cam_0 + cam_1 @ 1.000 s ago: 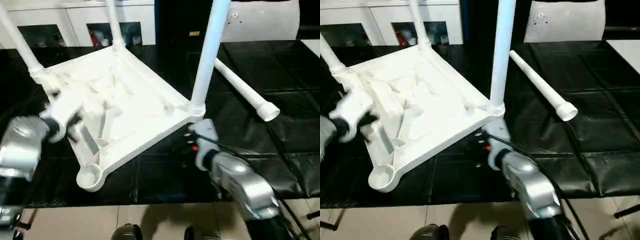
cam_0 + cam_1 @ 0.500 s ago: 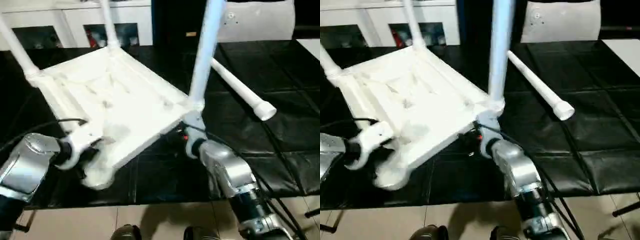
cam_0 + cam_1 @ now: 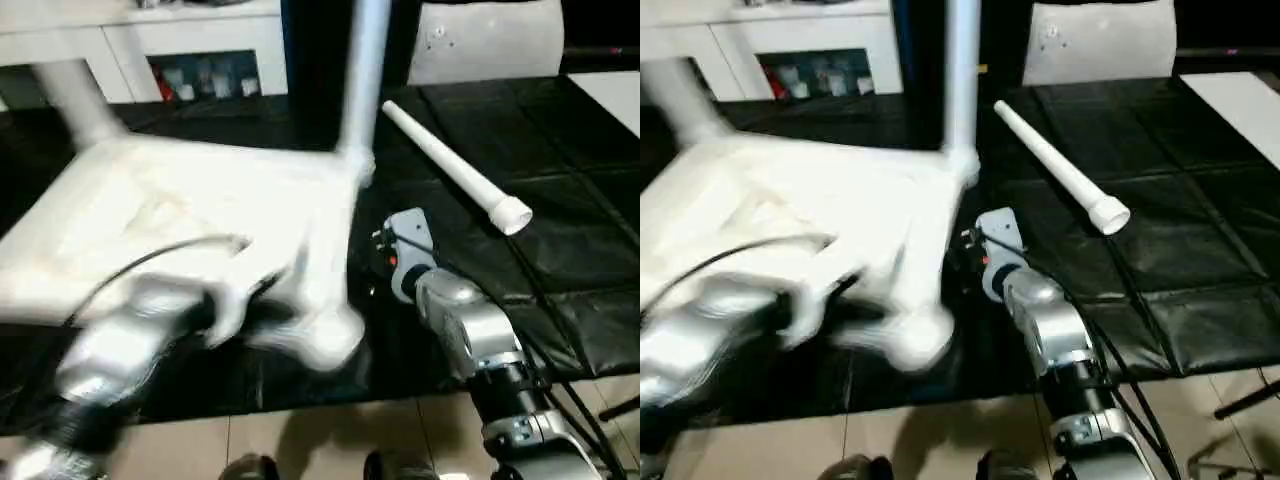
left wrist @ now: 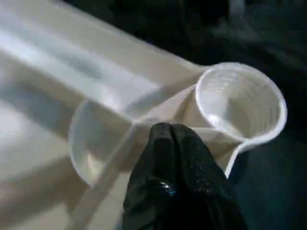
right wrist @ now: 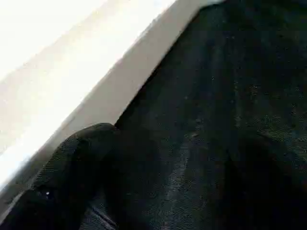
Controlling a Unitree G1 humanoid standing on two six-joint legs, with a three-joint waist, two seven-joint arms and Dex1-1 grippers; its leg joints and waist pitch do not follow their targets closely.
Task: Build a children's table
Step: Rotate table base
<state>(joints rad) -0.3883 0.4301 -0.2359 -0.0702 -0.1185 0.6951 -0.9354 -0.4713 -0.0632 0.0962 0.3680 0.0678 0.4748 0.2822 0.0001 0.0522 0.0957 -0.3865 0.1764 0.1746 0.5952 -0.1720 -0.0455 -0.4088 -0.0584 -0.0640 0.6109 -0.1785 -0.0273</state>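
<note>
Currently upside down on the black mat (image 3: 560,230): white tabletop (image 3: 200,220), ribbed underside up, heavily smeared in both eye views, ribs hard to make out. Two legs seen standing in corner sockets: one at the far right corner (image 3: 365,70), one at the far left (image 3: 75,100), both cut off by the top edge. Loose fourth leg (image 3: 450,165) lying on the mat well to the right, flared end nearest. Empty round corner socket (image 4: 240,103) at the near corner, sharp in the left wrist view.

Left gripper (image 4: 175,139) closed, black fingers (image 4: 168,158) pressed together on a rib right beside that empty socket; whether a rib is pinched between them cannot be told. Left forearm (image 3: 120,350) blurred. Right gripper (image 3: 385,245) spread wide, just beside the tabletop's right edge, not gripping it; one finger (image 5: 72,172) visible near the white edge.

Behind: white cabinet (image 3: 180,50) with glass doors, contents too blurred to read. No legible writing anywhere.
</note>
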